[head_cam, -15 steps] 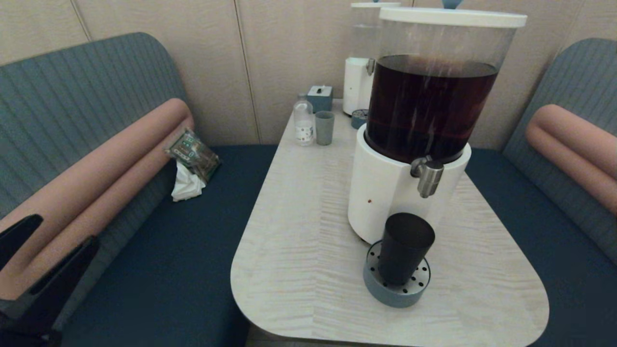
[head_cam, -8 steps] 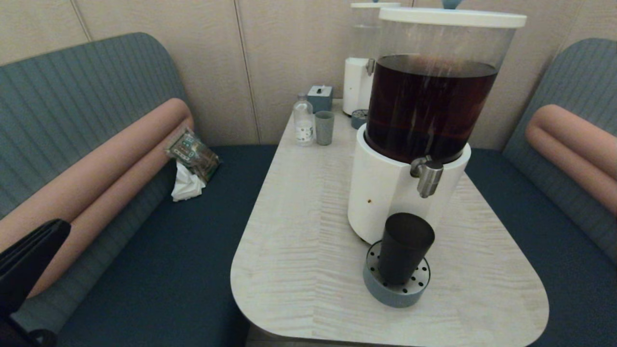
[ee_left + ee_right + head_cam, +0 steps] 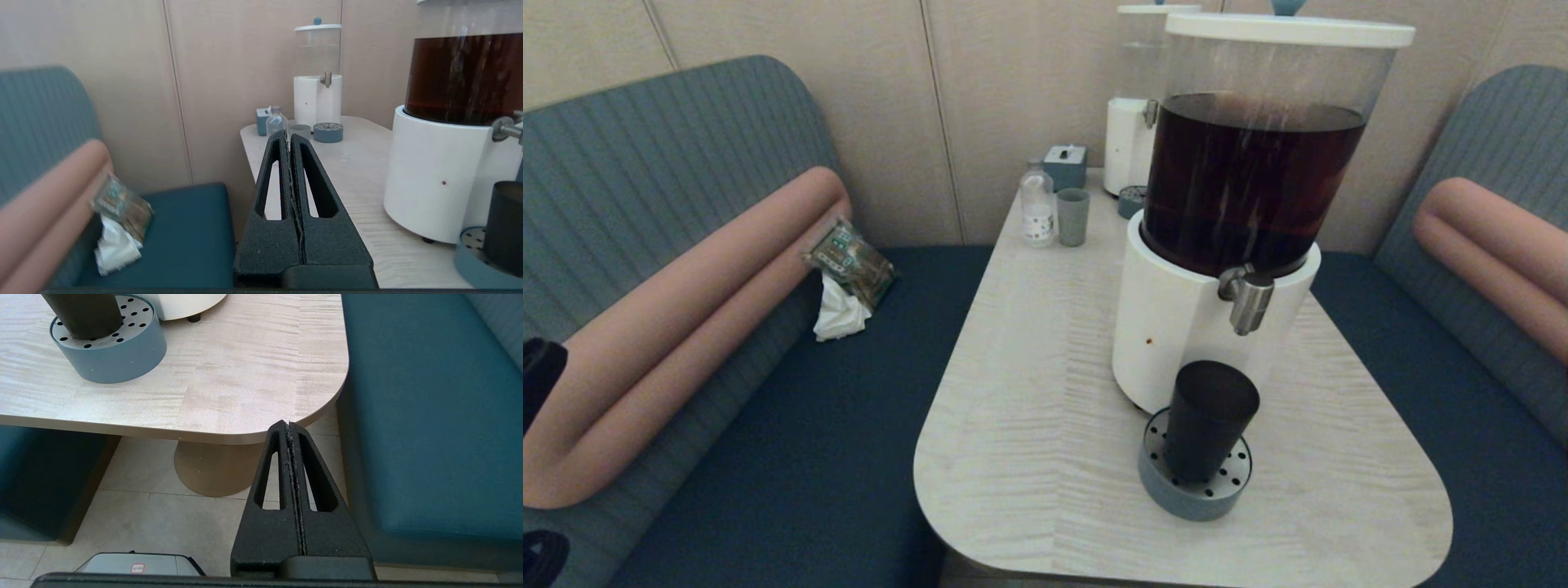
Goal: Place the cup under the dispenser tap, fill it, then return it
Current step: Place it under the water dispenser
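Observation:
The dark tumbler cup [image 3: 1209, 418] stands upright on a round blue-grey drip tray [image 3: 1194, 496], directly below the brushed-steel dispenser tap [image 3: 1248, 299] of the big white-based dispenser [image 3: 1176, 327] with dark brown liquid. The cup [image 3: 506, 226] also shows at the edge of the left wrist view, and its base [image 3: 83, 312] in the right wrist view. My left gripper [image 3: 288, 136] is shut and empty, off the table's left side above the bench. My right gripper [image 3: 289, 424] is shut and empty, low beside the table's near right corner.
At the table's far end stand a small clear bottle [image 3: 1037, 204], a pale grey-green cup [image 3: 1072, 216], a blue box [image 3: 1065, 166], a second small drip tray [image 3: 1131, 200] and a smaller white dispenser [image 3: 1131, 143]. A snack packet [image 3: 849, 261] and crumpled tissue [image 3: 837, 314] lie on the left bench.
My left gripper has moved left and slightly up, almost leaving the head view, and has gone from open to shut. The cup, tap and tray have not moved.

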Motion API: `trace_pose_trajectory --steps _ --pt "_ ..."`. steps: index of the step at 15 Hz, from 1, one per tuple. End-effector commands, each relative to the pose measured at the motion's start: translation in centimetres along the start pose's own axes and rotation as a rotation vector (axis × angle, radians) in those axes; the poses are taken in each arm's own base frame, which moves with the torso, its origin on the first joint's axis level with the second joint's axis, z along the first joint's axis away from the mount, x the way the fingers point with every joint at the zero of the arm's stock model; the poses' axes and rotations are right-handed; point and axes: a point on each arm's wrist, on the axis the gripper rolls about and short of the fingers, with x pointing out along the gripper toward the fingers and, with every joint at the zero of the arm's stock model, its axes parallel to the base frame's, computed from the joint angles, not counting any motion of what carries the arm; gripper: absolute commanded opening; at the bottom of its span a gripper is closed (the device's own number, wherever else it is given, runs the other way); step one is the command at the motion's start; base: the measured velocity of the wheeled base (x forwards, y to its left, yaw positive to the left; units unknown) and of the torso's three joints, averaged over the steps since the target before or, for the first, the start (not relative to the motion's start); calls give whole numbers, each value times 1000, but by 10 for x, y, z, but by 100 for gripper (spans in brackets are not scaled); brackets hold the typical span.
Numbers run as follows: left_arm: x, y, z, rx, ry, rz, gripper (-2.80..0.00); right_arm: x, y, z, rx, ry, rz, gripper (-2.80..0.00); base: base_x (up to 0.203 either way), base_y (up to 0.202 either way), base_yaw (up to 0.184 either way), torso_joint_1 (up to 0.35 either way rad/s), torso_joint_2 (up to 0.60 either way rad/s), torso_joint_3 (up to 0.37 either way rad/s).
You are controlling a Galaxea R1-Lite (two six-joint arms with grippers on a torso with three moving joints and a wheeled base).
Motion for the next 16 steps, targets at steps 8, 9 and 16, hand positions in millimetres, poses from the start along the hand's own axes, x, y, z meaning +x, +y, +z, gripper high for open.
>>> trace_pose_trajectory --steps 8,9,16 --pt "49 1 -54 -284 339 -682 -280 0 0 0 0 3 0 -280 0 0 0 0 0 0" --pt "62 1 -61 -320 363 -734 -280 0 0 0 0 3 0 -280 0 0 0 0 0 0" --pt "153 -57 -119 -457 467 -985 -280 0 0 0 0 3 0 -280 0 0 0 0 0 0"
